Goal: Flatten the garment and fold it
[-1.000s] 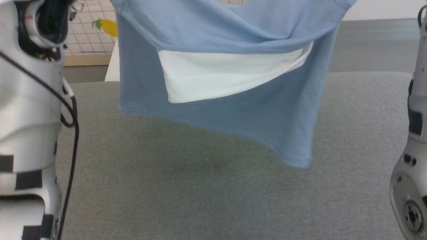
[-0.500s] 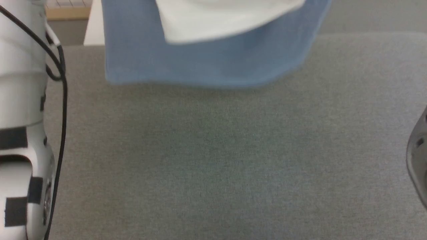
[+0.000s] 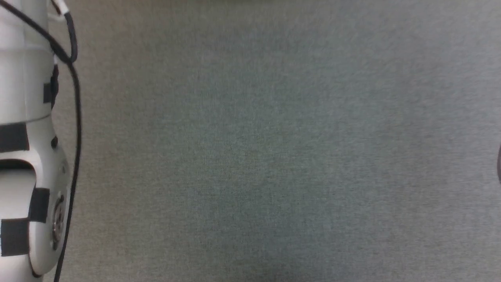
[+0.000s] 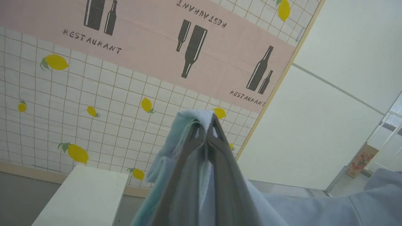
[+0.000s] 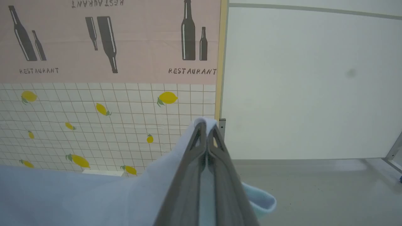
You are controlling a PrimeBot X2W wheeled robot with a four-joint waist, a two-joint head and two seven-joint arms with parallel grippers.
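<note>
In the left wrist view my left gripper [image 4: 205, 121] is shut on a bunched fold of the light blue garment [image 4: 161, 166], held up in the air in front of the wall. The fabric drapes over the fingertips and down both sides. More of the garment [image 4: 361, 204] stretches off to the lower right. In the right wrist view my right gripper [image 5: 205, 125] is shut on another edge of the garment [image 5: 62, 194], which spreads away to the lower left. In the head view the pale left forearm [image 3: 27, 156] stands at the left edge.
The grey cloth-covered table [image 3: 274, 156] lies below. A black cable [image 3: 76, 117] runs along the left forearm. Behind the table stand a white block [image 4: 81, 194], a wall hanging [image 4: 125, 94] printed with lemons and bottles, and a plain white wall [image 5: 298, 88].
The head camera has tilted down, so the table's far edge has slid out of the top. The hanging garment has moved down and forward and left the picture.
</note>
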